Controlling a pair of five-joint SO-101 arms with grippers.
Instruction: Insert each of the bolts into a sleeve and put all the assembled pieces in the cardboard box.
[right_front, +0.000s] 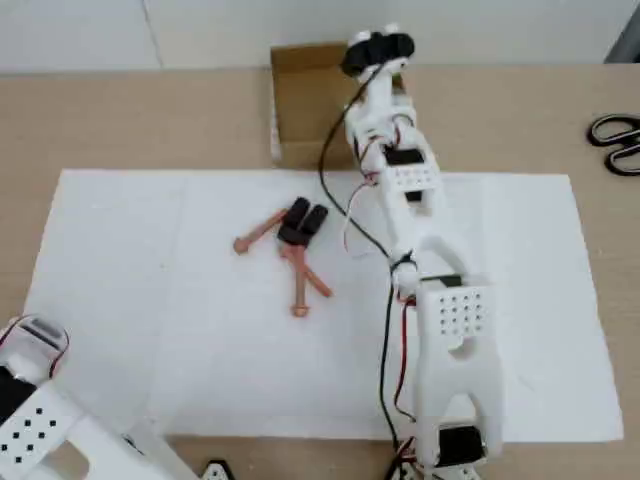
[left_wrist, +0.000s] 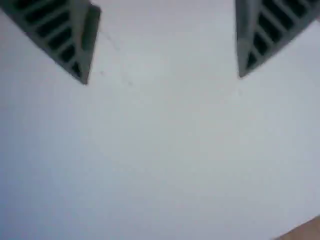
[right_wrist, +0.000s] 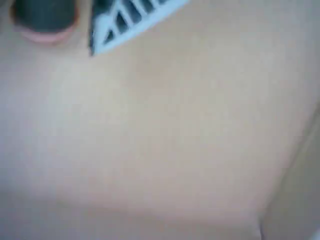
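The left gripper (left_wrist: 162, 77) gapes wide and empty over the white paper sheet (right_front: 150, 300), near left. The right gripper (right_front: 378, 50) hangs over the far brown cardboard box (right_front: 303, 105); I cannot tell its grip. Copper-coloured bolts (right_front: 298, 285) and black cylindrical sleeves (right_front: 303, 222) lie mid-sheet.

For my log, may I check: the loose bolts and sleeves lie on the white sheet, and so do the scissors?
Not quite: the high view shows the scissors on the bare table, off the white sheet. The bolts and sleeves do lie on it.
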